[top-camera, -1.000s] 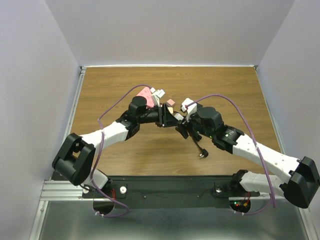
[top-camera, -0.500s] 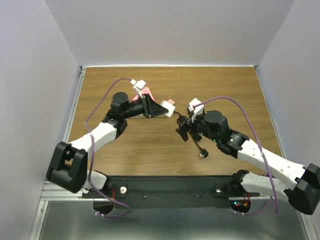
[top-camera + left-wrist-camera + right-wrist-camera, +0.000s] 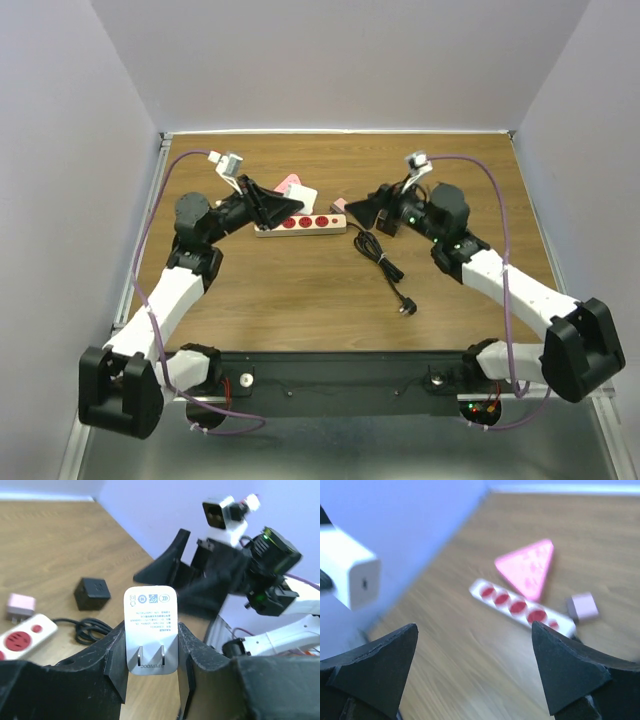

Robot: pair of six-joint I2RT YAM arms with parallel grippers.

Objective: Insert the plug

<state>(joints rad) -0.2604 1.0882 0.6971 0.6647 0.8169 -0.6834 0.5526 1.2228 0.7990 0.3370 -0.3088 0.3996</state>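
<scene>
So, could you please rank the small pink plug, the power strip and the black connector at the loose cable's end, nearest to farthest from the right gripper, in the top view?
1. The small pink plug, just left of the right gripper.
2. The power strip, stretching further left from there.
3. The black connector, well back toward the near edge, at the cable's end.

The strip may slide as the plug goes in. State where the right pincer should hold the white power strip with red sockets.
Grip the white power strip with red sockets across its narrow width at the right end, coming down from above with the right pincer. It lies flat, so its long edges are the opposing faces; that end looks nearest, though a pink cube sits close.
</scene>
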